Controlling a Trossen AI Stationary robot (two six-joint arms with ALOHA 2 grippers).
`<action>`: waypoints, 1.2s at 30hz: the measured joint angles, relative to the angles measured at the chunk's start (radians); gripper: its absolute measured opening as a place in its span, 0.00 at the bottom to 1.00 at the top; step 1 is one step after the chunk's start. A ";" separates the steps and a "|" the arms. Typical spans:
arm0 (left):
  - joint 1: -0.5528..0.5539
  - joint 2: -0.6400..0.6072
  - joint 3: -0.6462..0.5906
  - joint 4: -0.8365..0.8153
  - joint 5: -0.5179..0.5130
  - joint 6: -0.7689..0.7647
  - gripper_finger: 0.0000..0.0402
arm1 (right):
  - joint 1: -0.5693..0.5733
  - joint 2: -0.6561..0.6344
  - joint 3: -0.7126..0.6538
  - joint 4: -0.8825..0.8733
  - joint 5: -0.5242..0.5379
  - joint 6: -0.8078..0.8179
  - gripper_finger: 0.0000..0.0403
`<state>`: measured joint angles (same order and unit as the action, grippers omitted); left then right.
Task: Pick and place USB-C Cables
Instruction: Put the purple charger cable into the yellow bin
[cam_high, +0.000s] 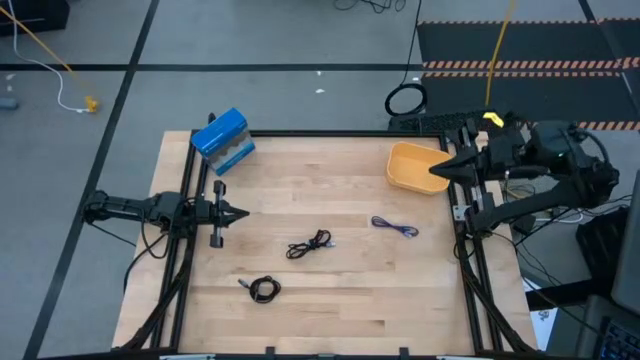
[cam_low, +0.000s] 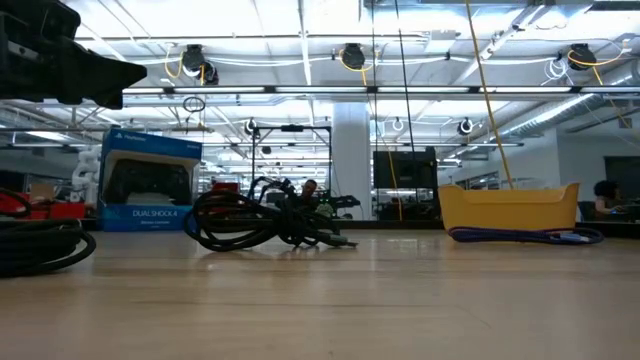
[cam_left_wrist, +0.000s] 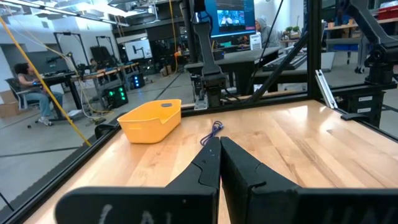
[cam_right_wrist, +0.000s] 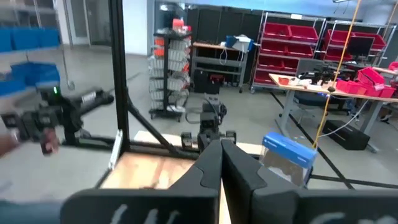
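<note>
So, biggest thing first: wooden table (cam_high: 330, 320) fills the middle of the high view, w/ the blue box (cam_high: 222, 141) at its upper left and the yellow bin (cam_high: 414, 166) at upper right. Left gripper (cam_high: 240, 213) sits at the table's left edge, jaws pinched fully together, holding nothing. Right gripper (cam_high: 436, 170) hangs over the bin's right side, also closed tight and empty.

Now the small stuff, the USB-C Cables, all still loose on the wood, none in the bin:
- black tangled cable (cam_high: 309, 243), about centre of frame
- black coiled cable (cam_high: 263, 289), lower, left of centre
- bluish-purple cable (cam_high: 395, 227), right of centre, below the bin and nearest it

Handling guess: super light, floppy, zero fragility, prob a bit slick on the jacket. Thin enough that a pinch on a single strand could slip out, imo. Better to go straight down on the bunched part of a coil where several strands overlap, not on a stray plug end. Expect ends to dangle and swing when lifted, so clear the bin wall w/ some margin.
</note>
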<state>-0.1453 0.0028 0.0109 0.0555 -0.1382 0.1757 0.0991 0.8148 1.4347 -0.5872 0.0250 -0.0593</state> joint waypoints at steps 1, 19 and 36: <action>0.000 0.000 0.000 0.000 0.000 0.000 0.02 | 0.000 0.009 0.014 0.000 0.000 0.017 0.00; 0.000 0.000 0.000 0.136 0.001 -0.132 0.02 | 0.000 0.061 0.030 -0.016 0.004 0.054 0.00; 0.000 0.155 0.360 -0.020 0.010 -0.134 0.02 | 0.000 0.074 0.030 -0.016 0.005 0.047 0.00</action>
<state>-0.1452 0.1576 0.3708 0.0358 -0.1284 0.0418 0.0990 0.8890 1.4651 -0.6029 0.0296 -0.0127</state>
